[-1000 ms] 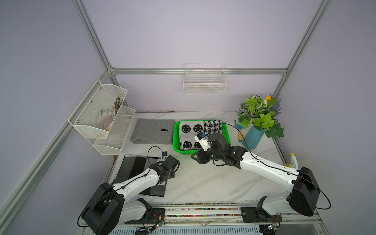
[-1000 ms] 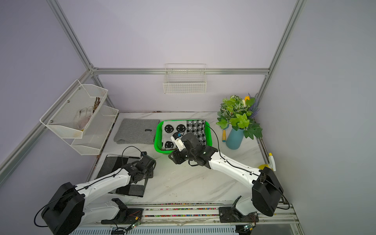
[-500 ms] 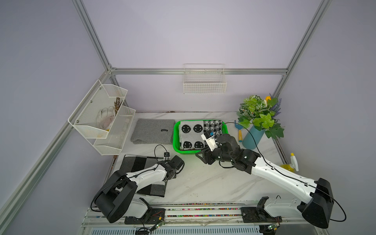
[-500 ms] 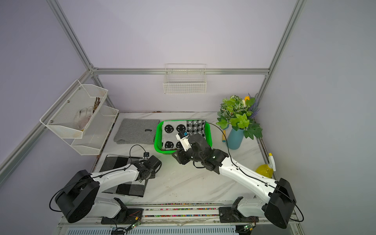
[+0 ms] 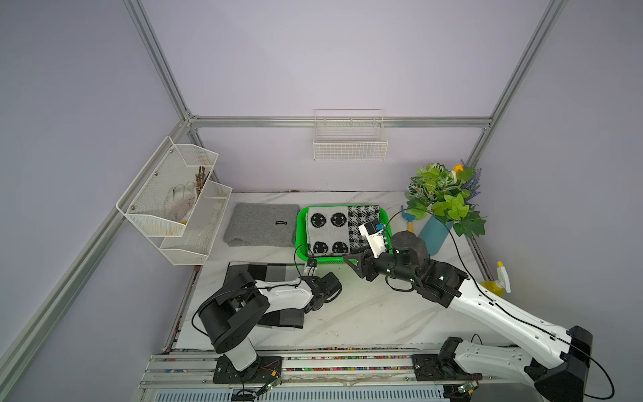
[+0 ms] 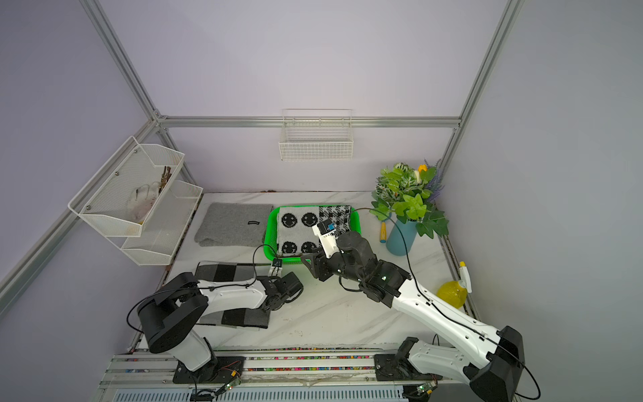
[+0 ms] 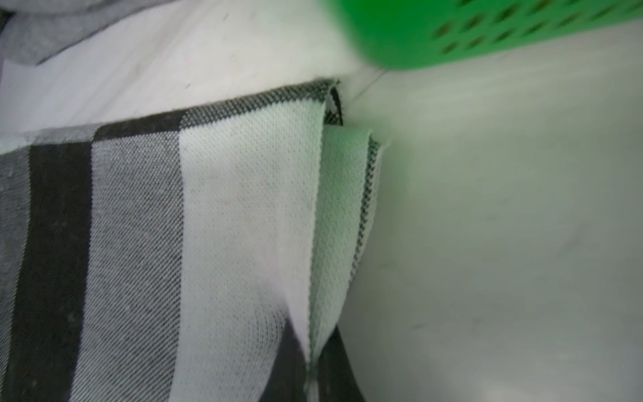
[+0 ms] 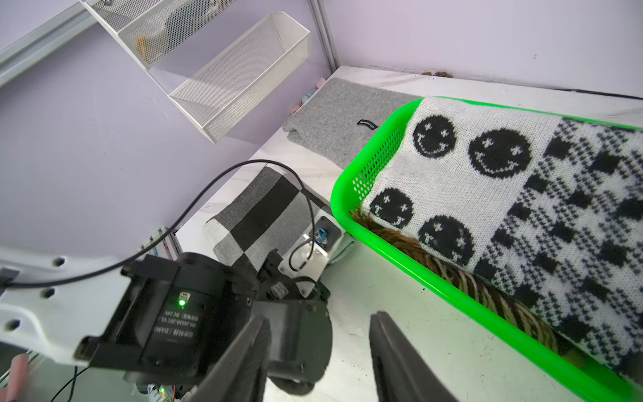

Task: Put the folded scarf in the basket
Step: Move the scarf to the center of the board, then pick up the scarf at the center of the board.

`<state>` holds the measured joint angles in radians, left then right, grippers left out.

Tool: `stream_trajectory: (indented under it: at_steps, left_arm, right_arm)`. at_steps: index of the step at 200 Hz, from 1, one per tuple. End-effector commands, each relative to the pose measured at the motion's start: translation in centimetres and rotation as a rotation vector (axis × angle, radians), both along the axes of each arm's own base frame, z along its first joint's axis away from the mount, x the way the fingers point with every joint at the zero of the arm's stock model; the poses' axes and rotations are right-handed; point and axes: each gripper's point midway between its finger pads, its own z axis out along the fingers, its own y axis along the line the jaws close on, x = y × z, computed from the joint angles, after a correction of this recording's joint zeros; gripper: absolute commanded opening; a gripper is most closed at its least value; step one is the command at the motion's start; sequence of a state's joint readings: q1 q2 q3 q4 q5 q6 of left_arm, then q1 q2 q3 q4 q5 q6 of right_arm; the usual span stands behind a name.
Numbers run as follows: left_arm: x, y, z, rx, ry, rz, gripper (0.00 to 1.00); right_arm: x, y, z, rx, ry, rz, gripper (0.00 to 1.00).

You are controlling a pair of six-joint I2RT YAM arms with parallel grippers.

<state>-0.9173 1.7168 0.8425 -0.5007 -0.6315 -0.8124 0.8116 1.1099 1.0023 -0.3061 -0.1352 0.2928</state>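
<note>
**Beside the basket (image 5: pixel 300 240), the left gripper (image 5: pixel 309 275) is now clamping the striped scarf (image 5: pixel 259 270)**

On the desk (image 5: pixel 365 313), the basket is sitting toward the back. It is already carrying a smiley scarf (image 5: pixel 328 231), and a grey scarf (image 5: pixel 261 224) is lying just beside it. The striped scarf is lying flat on the desk in front of the basket, partly under the left arm, and is not yet inside.

A second ago the left gripper was standing apart over the scarf's edge. It has since come together on that edge, partway along from the corner nearest the basket. The right arm has been drifting slightly toward the vase (image 5: pixel 435 236). The right gripper (image 8: pixel 320 318) is hanging with its jaws apart and nothing between them, above bare desk just in front of the basket. The grasp is looking finished, but the left gripper is opening again next. With only one edge pinched, the folds may be opening as the scarf slides.

In both top views the left gripper is hiding under its wrist camera, so the grip is not showing there. The left wrist view is showing the scarf's layers gathering into a pinch, with the basket's perforated wall close by. The right wrist view is showing a brown scarf (image 8: pixel 393 240) lying under the smiley one, which the top views are barely revealing.
</note>
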Motion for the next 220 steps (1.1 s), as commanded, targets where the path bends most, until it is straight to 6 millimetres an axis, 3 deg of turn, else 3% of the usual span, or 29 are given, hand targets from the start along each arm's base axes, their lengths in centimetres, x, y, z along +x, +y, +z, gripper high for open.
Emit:
stream_trajectory:
  at_steps: [1, 16, 40, 63, 86, 102, 136, 153, 183, 195, 220]
  left_arm:
    - [-4.0, -11.6, -4.9, -0.422, 0.278, -0.17, 0.0]
    - [-3.8, -14.6, -3.9, -0.462, 0.262, -0.215, 0.0]
    - [-3.9, -17.4, -2.5, -0.536, 0.233, -0.25, 0.01]
    - [-4.4, -20.5, -1.6, -0.651, 0.239, -0.301, 0.24]
    - [-4.1, -21.2, -1.3, -0.661, 0.228, -0.319, 0.31]
    - [-3.7, -20.9, -0.8, -0.67, 0.206, -0.321, 0.46]
    - [-3.8, -21.2, 2.0, -0.708, 0.176, -0.38, 0.53]
    - [-3.9, -19.3, 3.0, -0.669, 0.167, -0.384, 0.54]
    - [-3.6, -12.8, 5.1, -0.678, 0.106, -0.318, 0.54]
    - [-3.3, -10.7, 7.2, -0.698, 0.055, -0.312, 0.55]
    - [-2.1, -4.8, 10.0, -0.676, -0.067, -0.221, 0.58]
  right_arm:
    - [0.4, -2.0, -1.0, -0.025, -0.004, -0.09, 0.51]
    - [0.4, -3.2, -1.3, -0.03, -0.012, -0.124, 0.51]
    - [0.6, -5.3, -1.6, -0.033, -0.03, -0.194, 0.51]
    - [0.7, -6.4, -1.8, -0.035, -0.036, -0.233, 0.52]
    - [0.9, -7.1, -2.9, -0.039, -0.012, -0.256, 0.52]
    - [1.2, -7.8, -3.8, -0.054, -0.004, -0.289, 0.54]
    - [1.4, -9.6, -4.0, -0.031, 0.005, -0.361, 0.55]
    - [1.2, -10.4, -4.5, -0.014, 0.019, -0.389, 0.55]
    - [1.0, -10.5, -5.6, -0.008, 0.06, -0.391, 0.56]
    - [1.0, -10.3, -5.9, 0.003, 0.075, -0.386, 0.56]
    - [0.7, -8.8, -9.0, 0.019, 0.173, -0.337, 0.57]
